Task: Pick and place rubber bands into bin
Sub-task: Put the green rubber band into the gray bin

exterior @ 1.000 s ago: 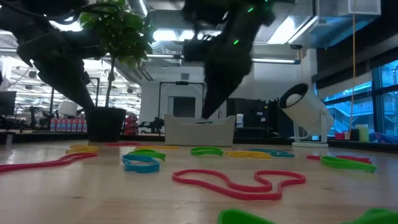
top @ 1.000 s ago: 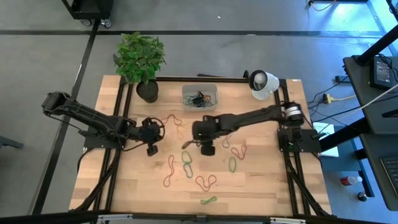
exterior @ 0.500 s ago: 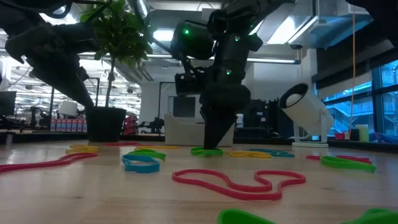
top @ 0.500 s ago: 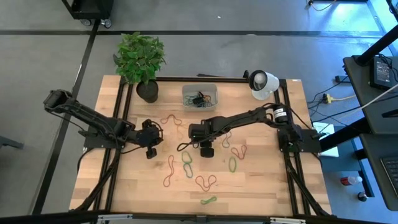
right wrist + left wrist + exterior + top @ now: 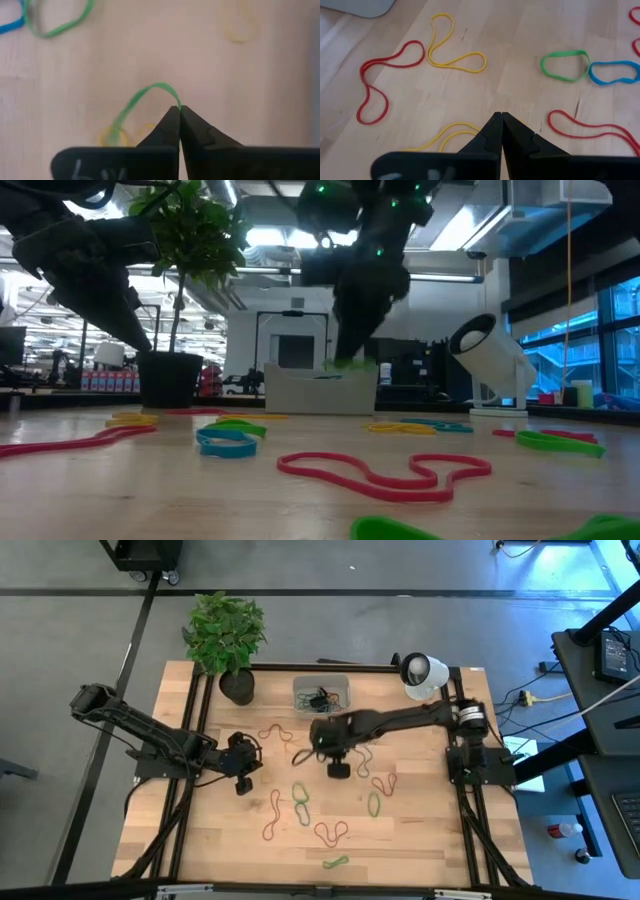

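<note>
Left of centre in the high view, your left tool [image 5: 240, 762] rests low over the table [image 5: 420, 840], its tips pressed together on nothing, as its wrist view confirms. It is parked among loose bands and takes no part in this step.

At centre, your right tool [image 5: 179, 111] is pinched fully closed on a green rubber band [image 5: 142, 102], which dangles as a loop from the tips. The grip is at the loop's very end, so the band hangs free and can be dropped cleanly. In the low view the tool is raised above the table.

The bin [image 5: 321, 695] lies just above the right tool in the high view, near the table's upper edge, with several bands already in it. The route appears short and unobstructed.

Flanking the bin are the plant pot [image 5: 237, 687] at left and the white lamp [image 5: 421, 673] at right; keep your approach between them. The remaining rubber bands [image 5: 300, 802] are spread over the middle of the table, with a green one close to the lower edge.
</note>
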`<action>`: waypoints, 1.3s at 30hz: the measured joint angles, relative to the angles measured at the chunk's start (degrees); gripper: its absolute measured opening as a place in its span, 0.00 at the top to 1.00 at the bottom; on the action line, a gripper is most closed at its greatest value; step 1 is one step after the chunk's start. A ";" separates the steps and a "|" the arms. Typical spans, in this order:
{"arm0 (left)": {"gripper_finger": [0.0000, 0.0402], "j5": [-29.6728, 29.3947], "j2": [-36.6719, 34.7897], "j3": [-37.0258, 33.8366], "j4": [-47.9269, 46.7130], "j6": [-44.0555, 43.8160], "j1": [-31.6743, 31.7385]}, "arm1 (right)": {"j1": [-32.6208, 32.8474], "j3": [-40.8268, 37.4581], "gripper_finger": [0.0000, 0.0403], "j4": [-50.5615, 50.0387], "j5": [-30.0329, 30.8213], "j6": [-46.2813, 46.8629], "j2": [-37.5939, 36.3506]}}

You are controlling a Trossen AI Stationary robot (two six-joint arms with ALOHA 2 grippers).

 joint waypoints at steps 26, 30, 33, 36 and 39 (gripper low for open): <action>0.99 -2.05 0.02 0.00 0.87 3.53 0.22 | -26.19 12.87 1.00 0.41 4.12 -5.73 9.86; 1.00 -2.91 0.02 0.00 0.85 3.55 0.22 | -26.43 12.87 0.97 -0.17 4.12 -5.74 12.35; 0.99 -4.09 0.02 0.00 0.85 3.56 0.22 | -26.41 12.87 0.92 0.04 4.12 -5.68 12.34; 1.00 -4.22 0.02 0.00 0.85 3.56 0.22 | -26.43 12.90 0.84 -0.33 4.12 -5.50 12.03; 1.00 -4.22 0.02 0.00 0.85 3.55 0.22 | -26.43 12.90 0.76 -0.72 4.12 -5.50 11.91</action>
